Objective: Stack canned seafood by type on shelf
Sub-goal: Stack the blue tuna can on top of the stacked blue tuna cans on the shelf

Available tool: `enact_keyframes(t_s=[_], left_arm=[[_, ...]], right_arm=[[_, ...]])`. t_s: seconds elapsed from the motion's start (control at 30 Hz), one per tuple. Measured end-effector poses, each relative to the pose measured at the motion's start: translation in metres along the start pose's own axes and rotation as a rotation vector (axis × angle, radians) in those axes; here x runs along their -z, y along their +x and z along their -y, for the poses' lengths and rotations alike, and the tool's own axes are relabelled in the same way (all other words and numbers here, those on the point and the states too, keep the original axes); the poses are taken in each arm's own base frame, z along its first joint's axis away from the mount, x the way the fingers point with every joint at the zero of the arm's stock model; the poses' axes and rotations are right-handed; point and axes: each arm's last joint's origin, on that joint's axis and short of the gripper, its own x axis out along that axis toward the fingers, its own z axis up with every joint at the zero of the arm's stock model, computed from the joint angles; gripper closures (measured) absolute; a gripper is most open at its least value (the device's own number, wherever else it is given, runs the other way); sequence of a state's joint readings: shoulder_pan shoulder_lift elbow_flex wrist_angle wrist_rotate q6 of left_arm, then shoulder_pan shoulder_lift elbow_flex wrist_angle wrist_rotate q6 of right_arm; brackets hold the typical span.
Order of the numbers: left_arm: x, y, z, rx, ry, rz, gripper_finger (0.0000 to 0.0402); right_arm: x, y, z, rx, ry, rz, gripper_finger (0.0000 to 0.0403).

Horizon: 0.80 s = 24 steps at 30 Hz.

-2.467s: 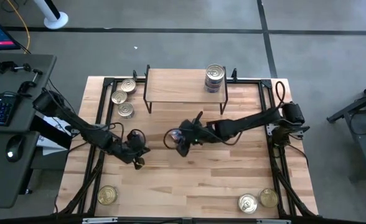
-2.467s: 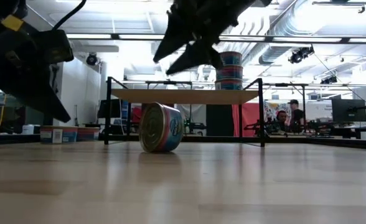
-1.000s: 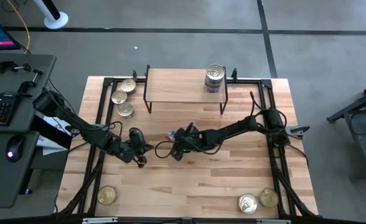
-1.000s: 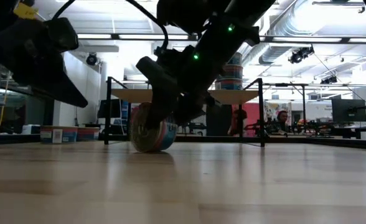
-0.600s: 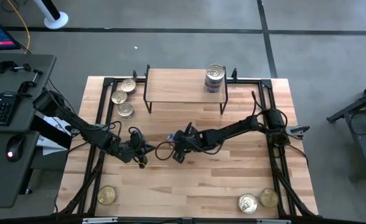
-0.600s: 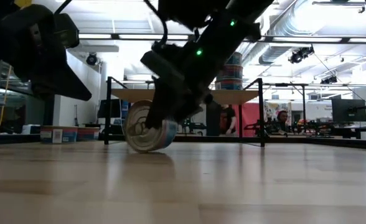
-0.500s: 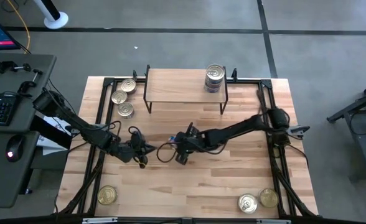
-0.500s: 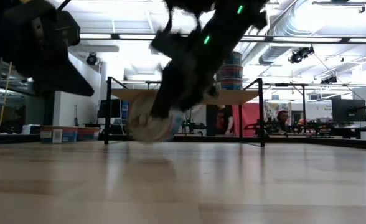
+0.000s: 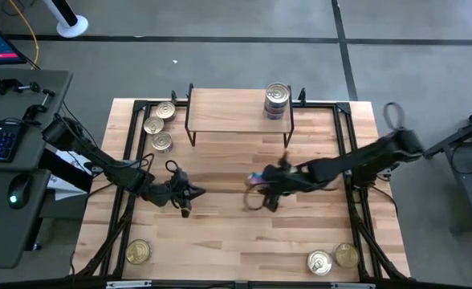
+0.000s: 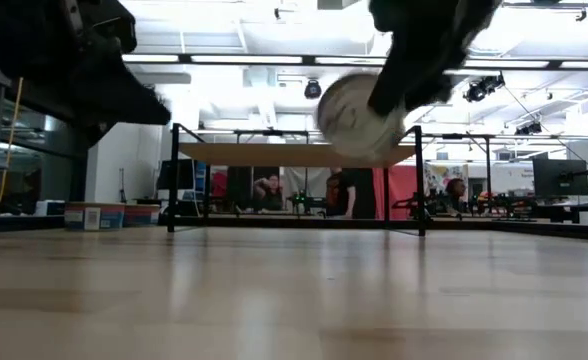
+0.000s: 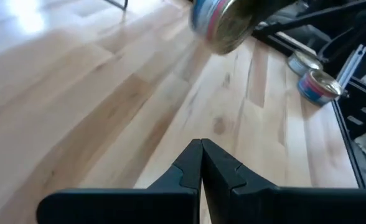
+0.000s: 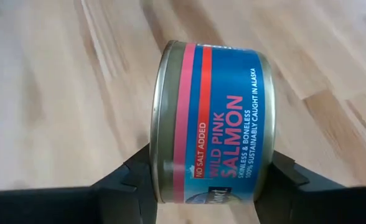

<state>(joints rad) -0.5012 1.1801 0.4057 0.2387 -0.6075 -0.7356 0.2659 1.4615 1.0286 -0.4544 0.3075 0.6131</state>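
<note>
Salmon tin [image 12: 208, 124], clamped across its flat ends by our right gripper [image 9: 270, 191], hangs above mid-table; rigid, slick metal, we judge. Our left gripper [image 11: 201, 163] waits, jaws together.

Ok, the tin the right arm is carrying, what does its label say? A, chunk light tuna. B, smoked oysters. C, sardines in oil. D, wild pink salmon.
D: in the right wrist view the tin clamped in the right gripper reads "Wild Pink Salmon, no salt added" on a blue label with pink and red bands.
</note>
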Motion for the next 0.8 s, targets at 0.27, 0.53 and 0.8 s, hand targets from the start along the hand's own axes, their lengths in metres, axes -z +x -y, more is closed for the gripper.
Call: enact_keyframes(t_s=[0.27, 0.53, 0.8], left_arm=[[-0.013, 0.009, -0.010, -0.045, 0.018, 0.060, 0.0401], [-0.020, 0.014, -0.015, -0.018, 0.047, 0.056, 0.0401], [-0.021, 0.014, -0.015, -0.014, 0.046, 0.052, 0.0401]], right_arm=[[-0.039, -0.079, 0.044, -0.134, 0.447, 0.582, 0.0231], [-0.088, -0.118, 0.105, -0.069, 0.721, 0.842, 0.0231], [-0.114, -0.131, 0.140, -0.032, 0.891, 0.833, 0.0231]])
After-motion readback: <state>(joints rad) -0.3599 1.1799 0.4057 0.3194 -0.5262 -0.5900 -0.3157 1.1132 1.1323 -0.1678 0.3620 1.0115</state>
